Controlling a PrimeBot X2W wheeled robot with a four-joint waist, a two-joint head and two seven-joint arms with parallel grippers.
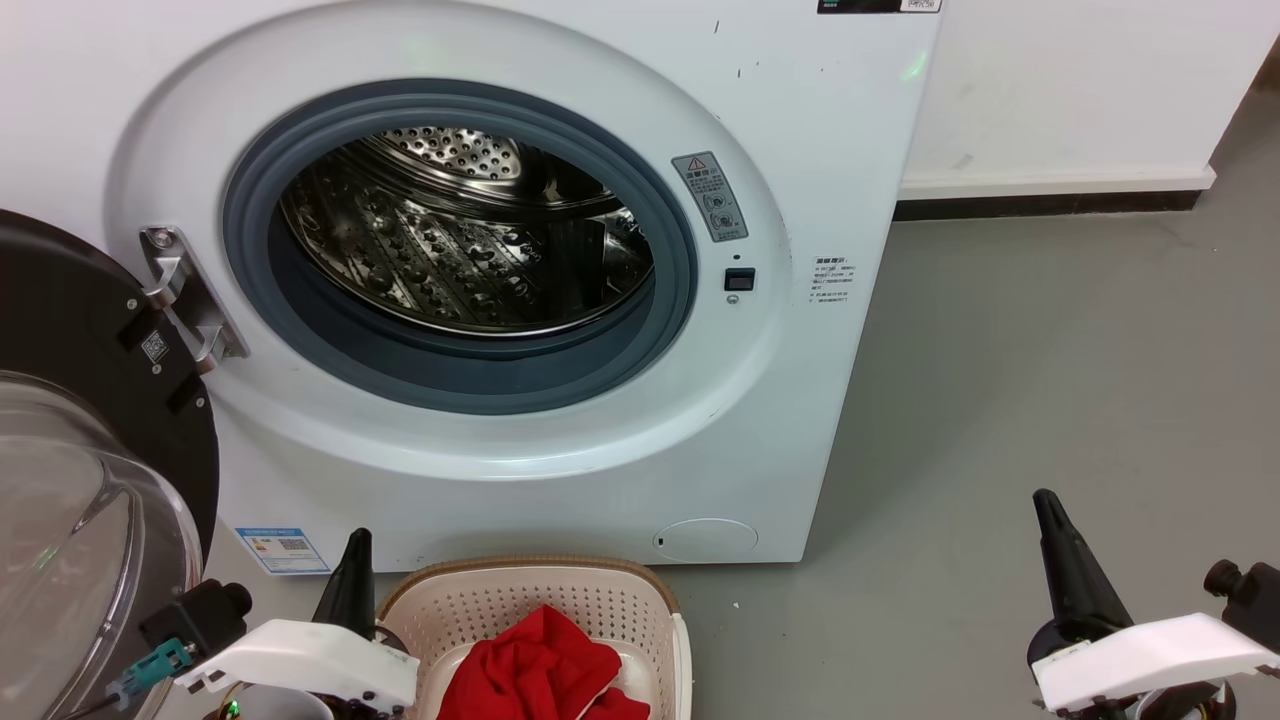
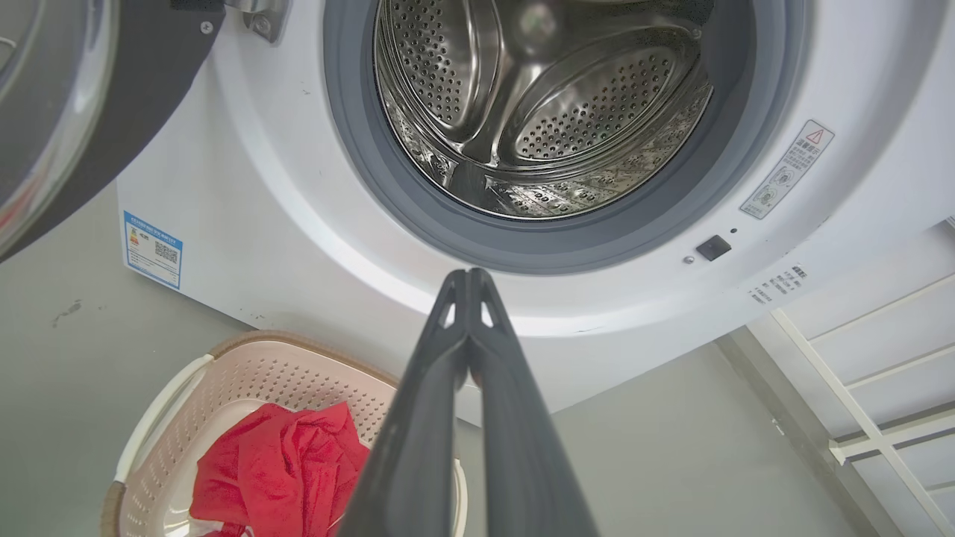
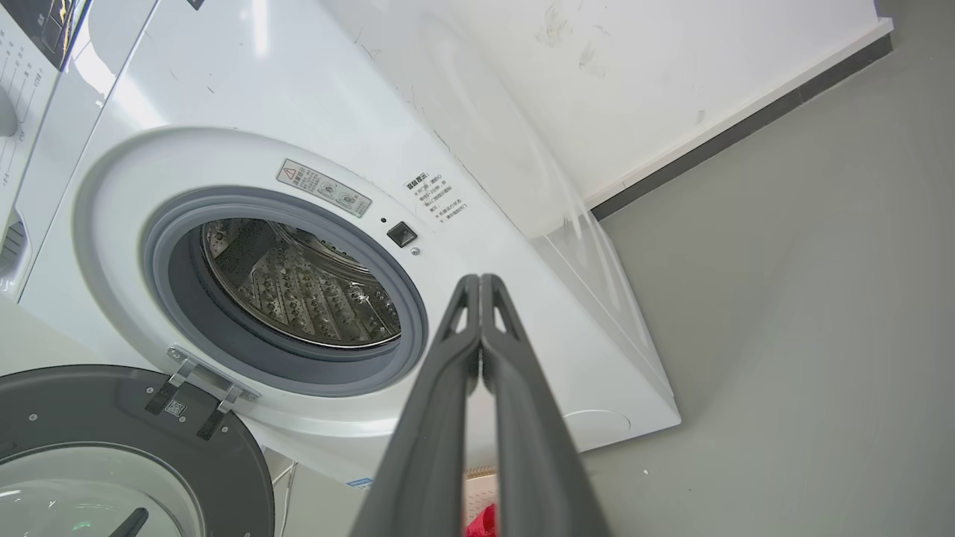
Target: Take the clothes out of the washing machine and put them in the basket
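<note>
Clothes (image 1: 535,665) lie in the basket (image 1: 530,568), just beside your left gripper (image 1: 358,545), the nearer one; it and the right gripper (image 1: 1042,505) are closed, holding nothing.

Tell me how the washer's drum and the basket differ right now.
The drum is shiny steel; the basket is cream plastic with a brown rim. The drum shows bare metal with no garment in sight; the basket holds the red clothes. The drum opens forward; the basket opens upward on the floor. Both have perforated walls.
</note>
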